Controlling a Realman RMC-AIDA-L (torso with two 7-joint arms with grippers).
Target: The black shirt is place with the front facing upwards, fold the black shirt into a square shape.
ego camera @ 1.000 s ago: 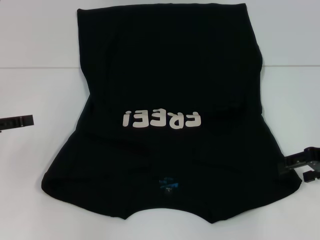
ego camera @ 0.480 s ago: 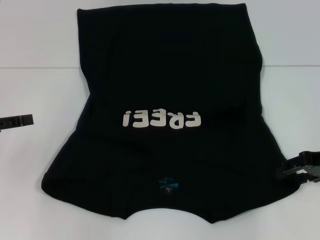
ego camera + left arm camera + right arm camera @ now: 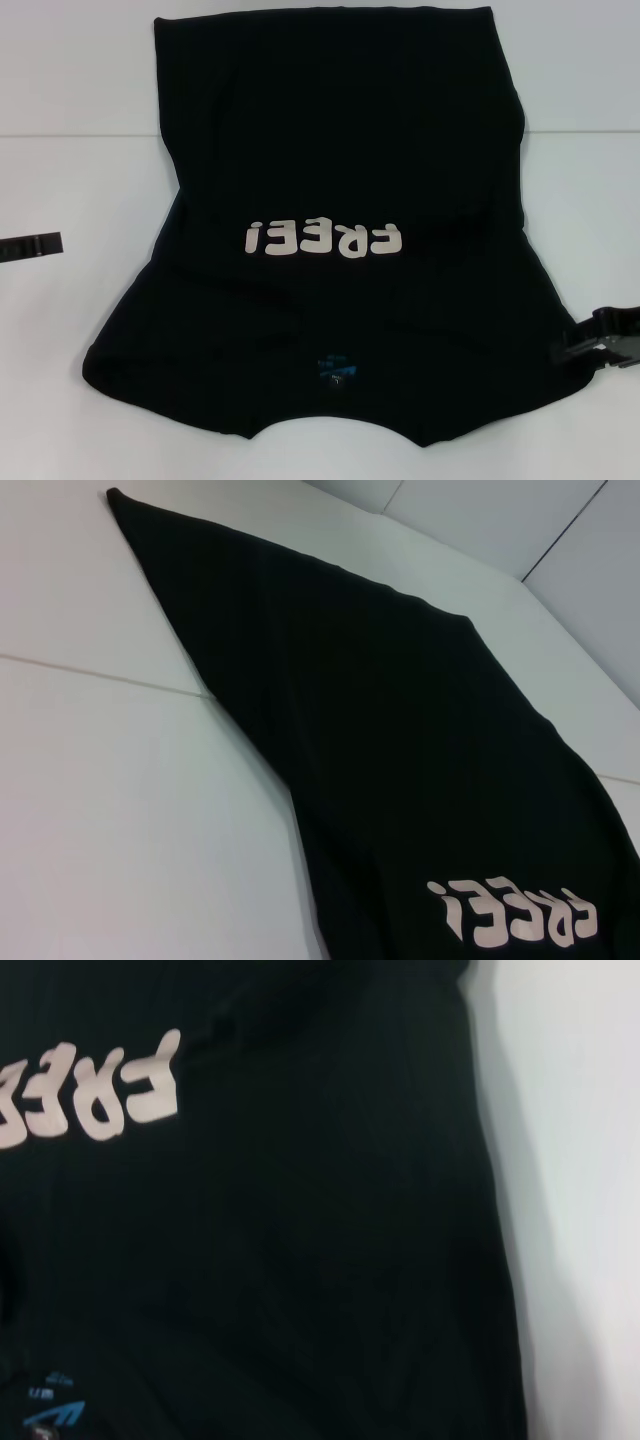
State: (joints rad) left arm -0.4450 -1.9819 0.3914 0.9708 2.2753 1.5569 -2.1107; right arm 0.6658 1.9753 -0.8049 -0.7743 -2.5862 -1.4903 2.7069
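Head view: black shirt [image 3: 335, 240] lies flat on the white surface [image 3: 70, 330], front up, collar at the near edge, "FREE!" lettering [image 3: 322, 238] central. Left gripper [image 3: 30, 246] sits well left of the shirt. Right gripper [image 3: 600, 345] touches the shirt's near-right sleeve edge. Finger state of both grippers: cannot tell.
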